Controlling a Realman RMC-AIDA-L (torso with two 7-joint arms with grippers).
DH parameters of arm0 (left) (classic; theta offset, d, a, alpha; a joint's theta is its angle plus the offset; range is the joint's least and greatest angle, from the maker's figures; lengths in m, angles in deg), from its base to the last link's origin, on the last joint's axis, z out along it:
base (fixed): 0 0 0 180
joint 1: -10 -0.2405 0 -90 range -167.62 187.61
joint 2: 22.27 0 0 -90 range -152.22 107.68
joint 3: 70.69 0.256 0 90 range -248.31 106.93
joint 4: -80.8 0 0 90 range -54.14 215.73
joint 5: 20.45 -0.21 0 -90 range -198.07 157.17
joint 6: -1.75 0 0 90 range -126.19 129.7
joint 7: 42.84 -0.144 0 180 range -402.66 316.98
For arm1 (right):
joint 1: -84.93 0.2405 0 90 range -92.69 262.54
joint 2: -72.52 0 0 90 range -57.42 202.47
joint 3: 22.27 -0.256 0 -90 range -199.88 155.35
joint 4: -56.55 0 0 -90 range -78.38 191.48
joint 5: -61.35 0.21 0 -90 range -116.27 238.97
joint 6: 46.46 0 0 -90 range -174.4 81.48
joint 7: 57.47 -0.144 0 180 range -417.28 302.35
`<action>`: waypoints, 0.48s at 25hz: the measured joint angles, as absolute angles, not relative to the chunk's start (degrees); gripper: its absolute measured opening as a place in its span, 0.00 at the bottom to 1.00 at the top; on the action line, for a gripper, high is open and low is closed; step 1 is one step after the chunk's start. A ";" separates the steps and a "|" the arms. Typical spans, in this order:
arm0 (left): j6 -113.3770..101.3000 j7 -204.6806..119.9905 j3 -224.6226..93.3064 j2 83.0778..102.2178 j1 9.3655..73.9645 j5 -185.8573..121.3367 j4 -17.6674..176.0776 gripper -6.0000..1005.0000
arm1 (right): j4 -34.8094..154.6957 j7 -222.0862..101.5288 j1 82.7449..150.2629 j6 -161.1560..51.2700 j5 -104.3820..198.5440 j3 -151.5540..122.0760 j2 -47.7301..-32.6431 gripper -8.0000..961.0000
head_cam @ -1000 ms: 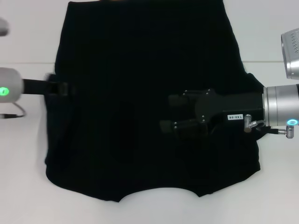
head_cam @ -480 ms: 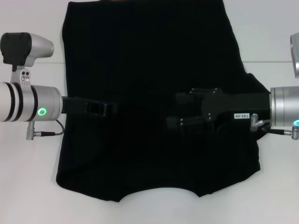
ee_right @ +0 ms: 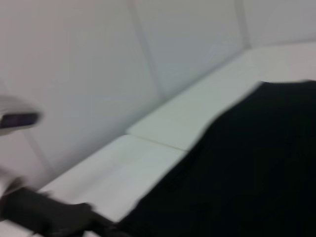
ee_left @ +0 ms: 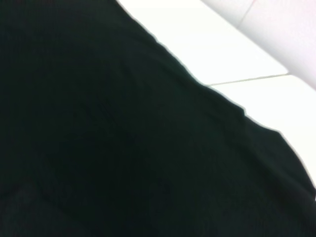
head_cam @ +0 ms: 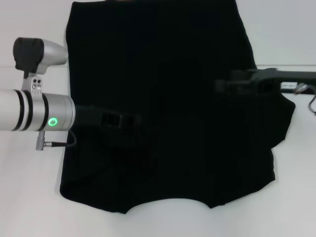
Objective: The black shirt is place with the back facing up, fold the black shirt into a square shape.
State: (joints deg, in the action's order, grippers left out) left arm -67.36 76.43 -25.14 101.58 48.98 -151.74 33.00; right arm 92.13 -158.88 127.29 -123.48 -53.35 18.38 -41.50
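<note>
2 arms reach over the black shirt (head_cam: 168, 98), which lies spread flat on the white table (head_cam: 29, 187) and fills most of the head view, its curved edge nearest the robot. The left gripper (head_cam: 131, 123) has pushed farther in over the cloth than 0.5 s ago, when it sat just inside the left edge; it is now about a third of the way across, low against the fabric, and the shirt's left edge beside it has drawn in slightly. Black on black, its fingers cannot be told as released or clenched. The right gripper (head_cam: 222, 86) has moved away from the middle of the shirt toward the far right, and its silver wrist has left the view; it now lies over the right side of the cloth, farther from the robot than before. Its fingers' state cannot be told either. The shirt's right edge (head_cam: 289, 111) now bulges outward.
</note>
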 joint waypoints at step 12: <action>-77.49 43.56 -24.94 100.91 46.37 -131.12 39.30 0.64 | 91.29 -192.11 126.27 -118.19 -68.98 18.12 -34.04 0.95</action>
State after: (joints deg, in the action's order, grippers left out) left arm -77.49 43.56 -24.94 100.91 46.37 -131.12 39.30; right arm 91.29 -192.11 126.27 -118.19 -68.98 18.12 -34.04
